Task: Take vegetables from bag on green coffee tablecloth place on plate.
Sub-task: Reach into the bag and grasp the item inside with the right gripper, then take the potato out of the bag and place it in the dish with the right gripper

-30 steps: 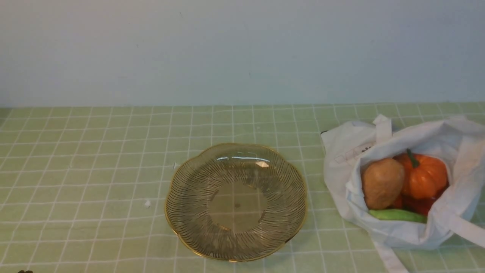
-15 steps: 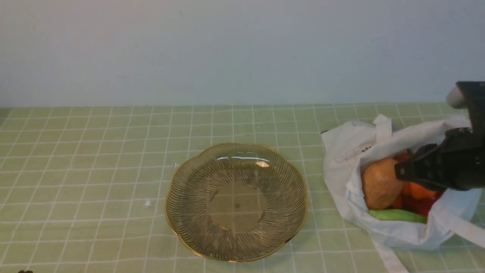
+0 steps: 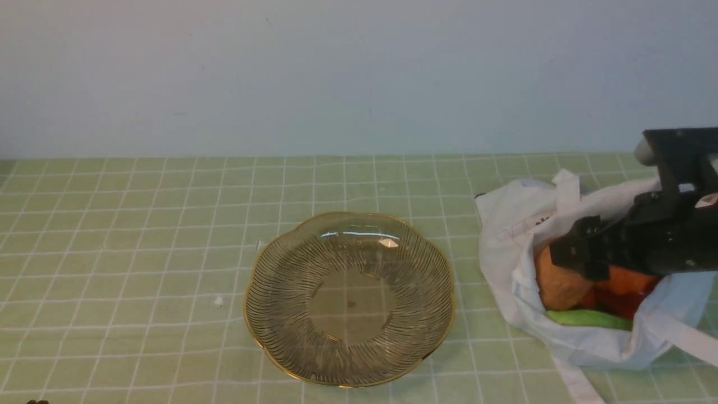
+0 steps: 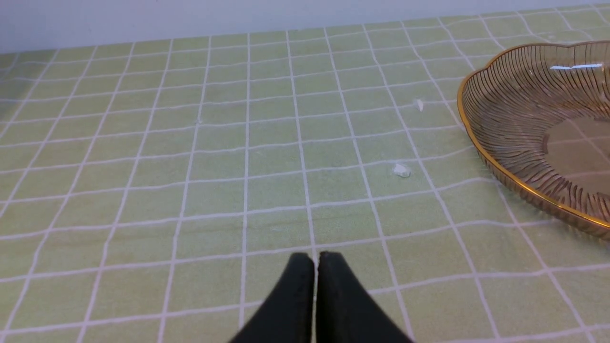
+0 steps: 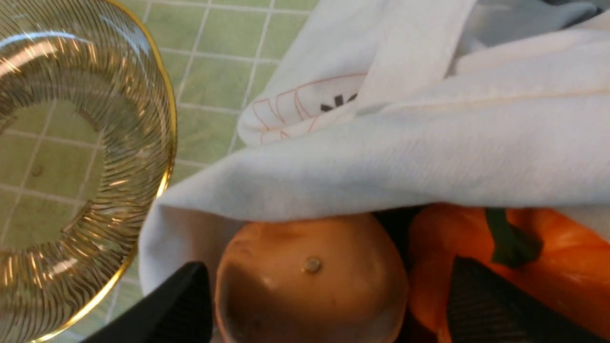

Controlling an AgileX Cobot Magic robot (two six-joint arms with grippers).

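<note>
1. Right gripper [image 5: 326, 269]: the jaws are spread wide to either side of the potato [image 5: 310, 286] at the bag's mouth; whether they touch it cannot be told.
2. Bag [image 3: 510, 235]: laid on the cloth [image 3: 140, 235], right of the plate [image 3: 275, 280] and apart from it. The potato, a pumpkin [image 5: 572, 257] and a green piece [image 3: 589, 318] are held inside.
3. Left gripper [image 4: 314, 259]: the jaws are pressed together above the cloth, near the plate.

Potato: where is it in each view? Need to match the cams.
Front: potato at right, inside the bag, partly behind the right gripper.
Left wrist: not in it.
Right wrist: potato between the open fingers, beside the pumpkin.
Shared landmark: the plate, in all three.
</note>
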